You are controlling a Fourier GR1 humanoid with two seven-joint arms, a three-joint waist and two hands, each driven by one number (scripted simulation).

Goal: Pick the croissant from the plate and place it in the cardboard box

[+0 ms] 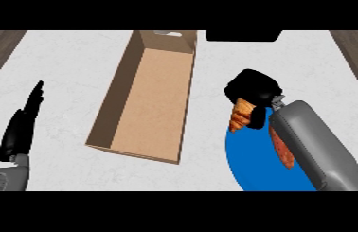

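box open on top, counter btwn prob. clear

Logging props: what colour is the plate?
Blue; the plate shows best in the head view.

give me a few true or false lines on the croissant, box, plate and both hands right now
1. The right hand is curled round the croissant. True.
2. The croissant lies inside the cardboard box. False: it is in the right hand, over the blue plate's edge.
3. The box sits to the left of the plate. True.
4. The left hand holds the box. False: it rests open near the left edge, apart from it.
5. The plate is red. False: it is blue.
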